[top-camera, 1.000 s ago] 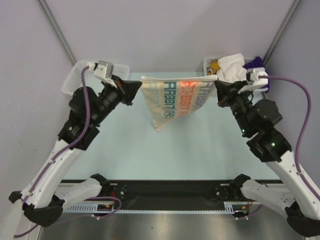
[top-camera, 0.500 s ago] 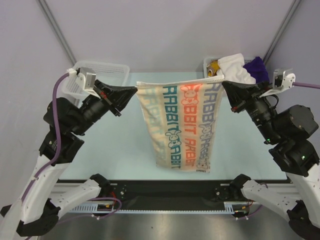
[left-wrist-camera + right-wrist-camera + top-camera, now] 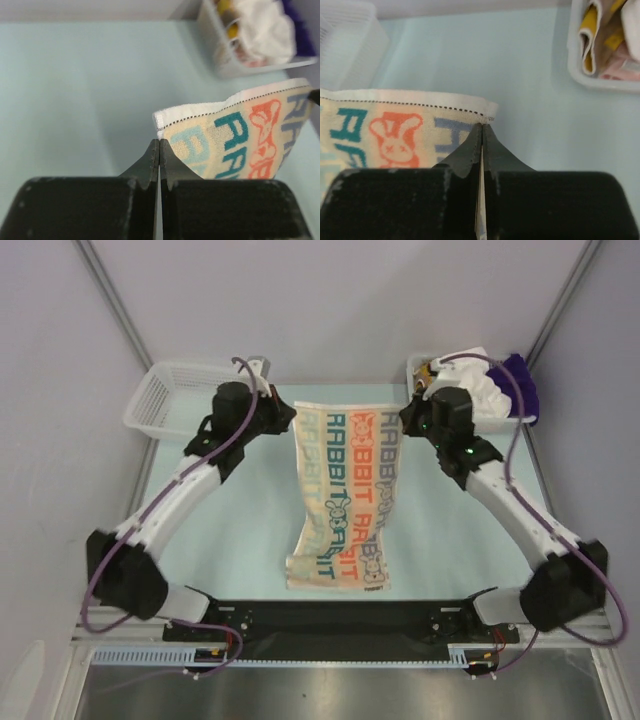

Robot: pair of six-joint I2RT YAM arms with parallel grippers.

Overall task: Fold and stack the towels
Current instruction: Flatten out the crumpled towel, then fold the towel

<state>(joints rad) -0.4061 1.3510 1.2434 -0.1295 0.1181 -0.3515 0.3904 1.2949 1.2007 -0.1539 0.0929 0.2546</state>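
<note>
Over the pale green table [image 3: 450,540] I hold up the rabbit-print towel [image 3: 345,500] lengthwise, its long axis running from the far edge to the near edge. My left gripper [image 3: 288,418] is clamped on the far-left corner of its white hem and my right gripper [image 3: 405,420] on the far-right corner, with both jaws shut on cloth. That far hem is held well above the table; the rest hangs down from it, rippled at mid-length. The free near hem lies straight toward my bases, neither arm nearer. Judgement: halving calls for carrying both corners evenly along that axis. Unfolded towels [image 3: 480,380] sit in the basket [image 3: 412,368] at the far-right corner.
</note>
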